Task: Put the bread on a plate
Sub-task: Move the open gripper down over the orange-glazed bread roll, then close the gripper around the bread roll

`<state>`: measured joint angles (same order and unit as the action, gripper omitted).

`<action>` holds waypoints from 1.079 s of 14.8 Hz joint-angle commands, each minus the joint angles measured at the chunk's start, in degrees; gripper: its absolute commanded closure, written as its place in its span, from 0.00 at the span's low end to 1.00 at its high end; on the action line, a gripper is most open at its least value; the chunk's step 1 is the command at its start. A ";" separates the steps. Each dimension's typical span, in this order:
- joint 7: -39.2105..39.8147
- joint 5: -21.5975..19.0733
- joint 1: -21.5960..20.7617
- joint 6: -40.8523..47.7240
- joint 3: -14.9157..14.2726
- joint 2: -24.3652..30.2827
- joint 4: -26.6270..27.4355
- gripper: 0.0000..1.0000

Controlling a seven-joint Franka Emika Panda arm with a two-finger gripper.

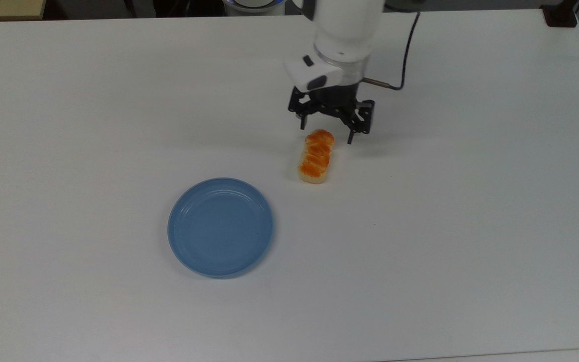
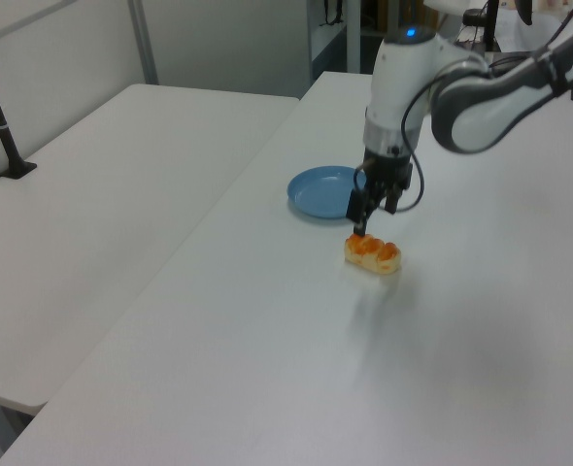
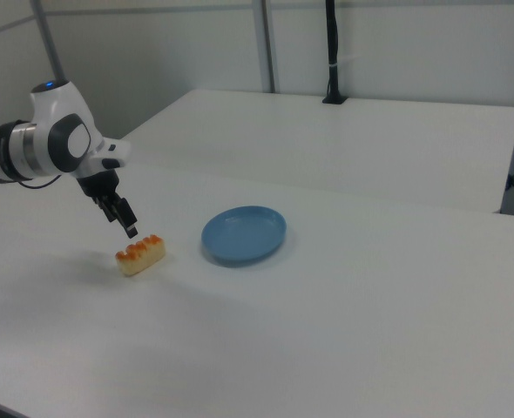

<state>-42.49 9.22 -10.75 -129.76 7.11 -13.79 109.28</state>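
Observation:
The bread [image 1: 314, 158] is a small braided bun with an orange-brown top, lying lengthwise on the white table [image 1: 470, 226]; it also shows in the left view [image 2: 372, 254] and the right view [image 3: 140, 253]. The light-blue plate [image 1: 220, 227] sits bare, below and to the left of the bread in the top view, and also appears as plate [image 2: 327, 192] and plate [image 3: 243, 234]. My gripper [image 1: 327, 133] hangs open just above the bread's far end, one finger on each side of it, not touching. It shows as gripper [image 2: 360, 225] and gripper [image 3: 126, 226] too.
A black clamp [image 1: 561, 15] sits at the table's top right corner in the top view. A second white table [image 2: 102, 223] adjoins on the left view's left, with a black post [image 2: 0, 126] on it. The arm's cable [image 1: 405, 55] hangs beside the wrist.

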 commanded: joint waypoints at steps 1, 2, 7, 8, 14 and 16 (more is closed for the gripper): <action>-4.26 3.26 -0.24 -0.67 0.71 -3.34 -1.79 0.00; -4.18 3.44 -0.24 -0.67 0.71 -3.78 -1.79 0.00; -4.09 4.84 0.46 -0.50 0.71 -3.96 -1.71 0.00; -4.17 5.63 0.46 -0.50 0.71 -4.31 -1.71 0.00; -4.26 7.74 0.55 -0.59 0.71 -6.51 -1.71 0.00; -4.26 7.75 0.55 -0.59 0.71 -7.21 -1.71 0.00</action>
<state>-45.48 15.54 -10.04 -129.78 7.94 -20.18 107.90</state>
